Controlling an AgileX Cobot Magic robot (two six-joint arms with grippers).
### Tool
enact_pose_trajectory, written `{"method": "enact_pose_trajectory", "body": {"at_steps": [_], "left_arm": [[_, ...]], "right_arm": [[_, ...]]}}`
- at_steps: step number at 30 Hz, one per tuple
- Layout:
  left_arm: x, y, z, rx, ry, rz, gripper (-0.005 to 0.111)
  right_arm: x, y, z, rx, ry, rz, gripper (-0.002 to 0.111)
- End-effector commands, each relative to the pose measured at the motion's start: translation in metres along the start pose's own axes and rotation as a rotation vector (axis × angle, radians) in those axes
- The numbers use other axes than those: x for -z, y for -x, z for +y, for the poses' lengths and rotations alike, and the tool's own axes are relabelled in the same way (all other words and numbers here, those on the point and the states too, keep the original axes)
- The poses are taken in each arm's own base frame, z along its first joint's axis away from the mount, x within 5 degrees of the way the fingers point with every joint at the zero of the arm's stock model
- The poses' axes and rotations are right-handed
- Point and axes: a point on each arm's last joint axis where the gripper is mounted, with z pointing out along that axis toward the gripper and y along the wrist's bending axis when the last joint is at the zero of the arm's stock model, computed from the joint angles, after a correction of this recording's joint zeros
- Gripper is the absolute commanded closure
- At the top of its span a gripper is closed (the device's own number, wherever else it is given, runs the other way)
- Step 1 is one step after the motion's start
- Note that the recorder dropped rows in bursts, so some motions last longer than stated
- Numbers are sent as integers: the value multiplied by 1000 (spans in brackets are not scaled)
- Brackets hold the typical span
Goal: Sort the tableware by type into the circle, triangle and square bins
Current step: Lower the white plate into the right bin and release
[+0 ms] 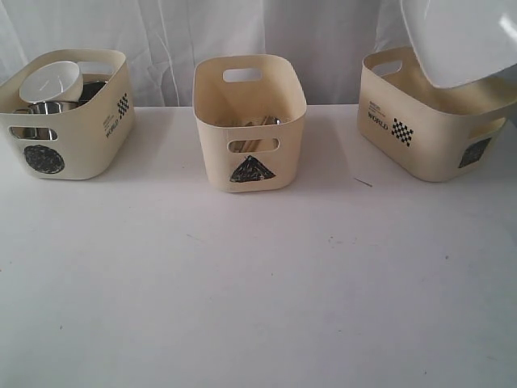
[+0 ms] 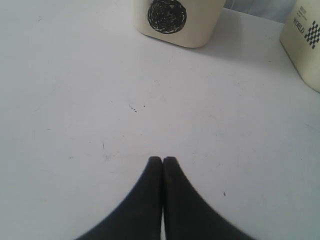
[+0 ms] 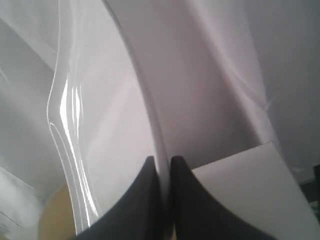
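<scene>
Right jaws pinched narrow on the rim of the large white plate [image 1: 456, 36]; in the right wrist view the two black tips sit either side of its thin edge [image 3: 100, 100]. The plate hangs tilted above the square bin [image 1: 420, 137] and overlaps its far rim, clear of the counter [image 1: 258, 283]. Main risk, as I judge it: the plate looks nearly as wide as the bin mouth, so a flat or off-centre descent could land a corner on the rim, leaving it perched there or shoving the tub. The edge-only grip on glossy ware may also let the plate swing or slip if it knocks the wall. Left jaws are pressed together and hold nothing, low over bare counter and facing the circle bin [image 2: 175, 25]. The circle bin [image 1: 77, 145] holds a white bowl [image 1: 50, 81] on top, with steel ware [image 1: 47, 107] beneath; the count is unclear. The triangle bin [image 1: 283, 166] shows wooden chopsticks [image 1: 252, 123] and a glint of steel, the pieces not separable. What shows of the square bin's interior looks empty, the rest being hidden by the plate.
</scene>
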Motion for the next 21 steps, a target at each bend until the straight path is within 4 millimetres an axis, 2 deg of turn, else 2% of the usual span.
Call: {"method": "enact_pose_trajectory", "body": {"at_steps": [1, 6, 18, 21], "left_arm": [[0, -1, 0, 3, -7, -4, 107], [0, -1, 0, 3, -7, -4, 107], [0, -1, 0, 3, -7, -4, 107], [0, -1, 0, 3, -7, -4, 107]], "right_arm": [[-13, -2, 21, 277, 20, -22, 108], [-21, -7, 32, 412, 19, -14, 108], [-30, -14, 35, 432, -153, 31, 108], [-32, -17, 40, 432, -141, 43, 108]]}}
